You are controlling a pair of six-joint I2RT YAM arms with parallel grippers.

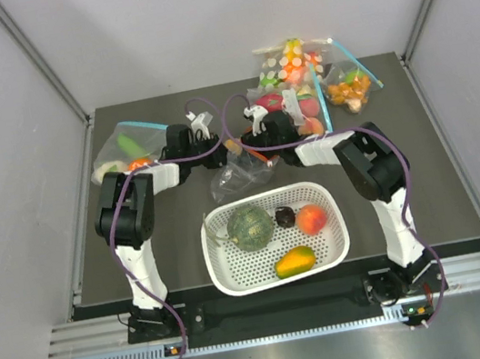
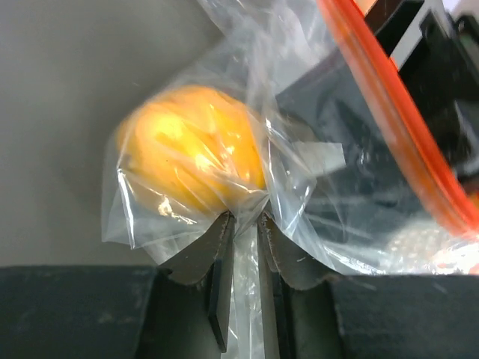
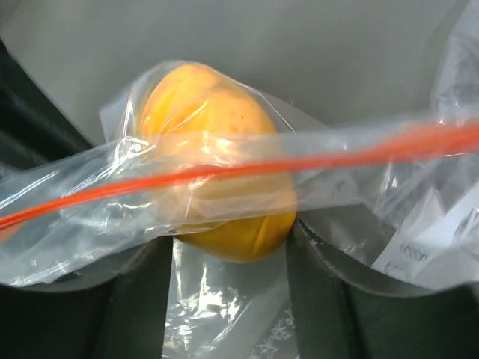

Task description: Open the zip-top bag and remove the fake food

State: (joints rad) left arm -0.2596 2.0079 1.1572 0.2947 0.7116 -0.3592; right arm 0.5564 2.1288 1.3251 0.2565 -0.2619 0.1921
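Progress looks well advanced: 4 pieces of plastic toy produce already lie in the white perforated plastic basket [image 1: 220, 261] near the arm bases. They are a dark green round melon [image 1: 250, 227], a small dark piece [image 1: 284, 217], an orange-red peach [image 1: 311, 219] and a yellow-orange mango [image 1: 294, 262].

What is left, by my reading, is 1 piece. A small, longish, ribbed yellow-orange [image 2: 194, 146] piece sits inside the small clear crinkly zip-top bag [image 1: 244, 174], which has a red-orange zip strip [image 3: 224, 170] along its mouth. The bag hangs between the 2 grippers, just beyond the basket's far rim and above the dark table [image 1: 422, 167].

The left gripper [image 2: 245, 218] is clenched on a fold of the bag's film right beside the piece, with its jaws nearly together and the plastic pinched between them.

The right gripper [image 3: 232, 243] has its fingers apart on either side of the piece, with the zip strip stretched across in front. I cannot tell whether those fingers press on the fruit or only flank it. Below the strip the piece looks bare of film, so it may be poking out through the mouth, though that is not certain.

3 clear bags with blue zips [image 1: 129, 147] lie farther back, untouched.

Once the piece is out and in the basket, the job should be finished.
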